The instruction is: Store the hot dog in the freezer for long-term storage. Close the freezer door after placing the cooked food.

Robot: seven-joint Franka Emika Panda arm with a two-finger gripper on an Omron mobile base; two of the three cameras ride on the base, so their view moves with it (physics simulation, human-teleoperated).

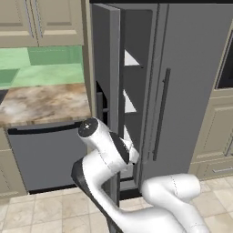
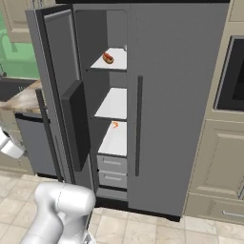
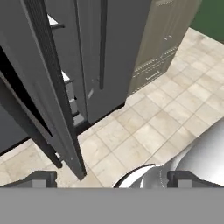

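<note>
Overhead, relative to the hand, the hot dog [image 2: 108,58] lies on the top white shelf [image 2: 114,59] inside the freezer [image 2: 108,95], a short reddish-brown sausage in a tan bun, small against the flat, smooth shelf. The gripper [image 3: 112,178] hangs well above the floor, its two dark, blocky fingertips [image 3: 41,178] set wide apart with nothing between them.

To the left of the hand stands the freezer door [image 2: 59,95], swung wide open: a tall matte grey slab with a raised black rectangular panel [image 2: 76,124] on its face and a long, thin vertical bar handle [image 2: 47,138]. Its bottom edge is just ahead of the left fingertip in the hand view. Beyond it are a mottled brown stone counter [image 1: 43,102], a green tiled wall above it, and a flat grey appliance front below.

Ahead of the hand, the open compartment shows three plain white shelves over two grey drawers [image 2: 112,170]. A tiny orange item [image 2: 115,124] sits on the lowest shelf. Next comes the wider, plain grey door [image 2: 176,105], closed, with its own dark vertical bar.

To the right are beige panelled cabinets [image 2: 221,162] and a dark glass oven front [image 2: 232,76]. The floor [image 3: 166,118] is pale beige square tile with faint grout lines.
</note>
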